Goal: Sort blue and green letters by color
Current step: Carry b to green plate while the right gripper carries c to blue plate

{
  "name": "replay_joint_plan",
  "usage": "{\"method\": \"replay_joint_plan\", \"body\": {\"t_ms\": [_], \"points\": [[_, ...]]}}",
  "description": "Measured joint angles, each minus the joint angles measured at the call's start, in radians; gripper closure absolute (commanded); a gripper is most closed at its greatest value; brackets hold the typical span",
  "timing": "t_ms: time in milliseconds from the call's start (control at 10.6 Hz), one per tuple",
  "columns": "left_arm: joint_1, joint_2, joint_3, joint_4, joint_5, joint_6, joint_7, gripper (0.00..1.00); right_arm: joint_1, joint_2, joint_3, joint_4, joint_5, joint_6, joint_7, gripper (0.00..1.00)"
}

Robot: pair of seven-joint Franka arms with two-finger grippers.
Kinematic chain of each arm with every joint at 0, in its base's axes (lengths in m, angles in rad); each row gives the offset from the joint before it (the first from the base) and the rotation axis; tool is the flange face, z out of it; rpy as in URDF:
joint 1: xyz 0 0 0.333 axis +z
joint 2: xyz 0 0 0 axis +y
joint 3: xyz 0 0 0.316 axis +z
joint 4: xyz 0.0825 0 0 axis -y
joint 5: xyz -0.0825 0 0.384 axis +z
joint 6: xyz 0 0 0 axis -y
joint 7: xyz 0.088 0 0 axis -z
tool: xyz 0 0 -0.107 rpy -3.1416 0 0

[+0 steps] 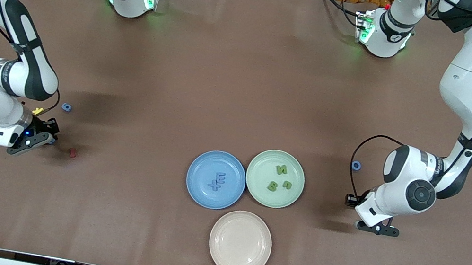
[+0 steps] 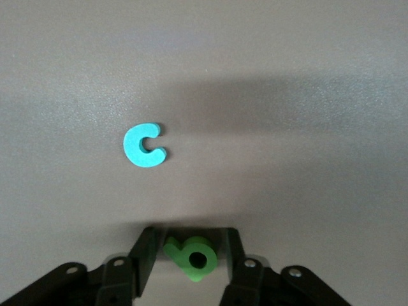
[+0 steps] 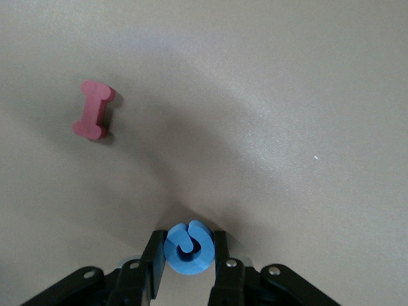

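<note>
Right gripper (image 3: 185,264) low at right arm's end of table (image 1: 244,81), jaws closed on blue letter (image 3: 187,249); dark red piece (image 3: 94,110) near.
Left gripper (image 2: 189,264) low at left arm's end, jaws flanking green letter (image 2: 193,256), contact unclear. Blue C (image 2: 144,145) lies apart.

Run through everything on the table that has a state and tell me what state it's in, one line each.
Blue plate: holds two blue letters.
Green plate: holds three green letters.
Pink plate: empty.
Left gripper: low at the table, a green letter between its fingers.
Right gripper: shut on a blue letter.
Blue C: loose, flat.
Red piece: loose, flat.
</note>
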Motion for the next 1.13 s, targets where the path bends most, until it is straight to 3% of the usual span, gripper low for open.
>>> {"method": "replay_joint_plan", "body": {"t_ms": [282, 564, 752, 1128], "points": [[0.0, 0.0, 0.0, 0.0, 0.0, 0.0, 0.0, 0.59, -0.002, -0.001, 0.002, 0.0, 0.0, 0.0, -0.006, 1.0], [0.001, -0.001, 0.0, 0.002, 0.0, 0.0, 0.0, 0.86, 0.008, -0.002, 0.046, 0.041, 0.001, -0.023, 0.025, 1.0], [0.001, 0.0, 0.0, 0.003, 0.0, 0.0, 0.0, 0.97, 0.056, -0.004, 0.073, 0.125, 0.001, -0.149, 0.118, 1.0], [0.0, 0.0, 0.0, 0.003, 0.0, 0.0, 0.0, 1.0, 0.247, -0.006, 0.08, 0.225, 0.062, -0.233, 0.444, 1.0]]}}
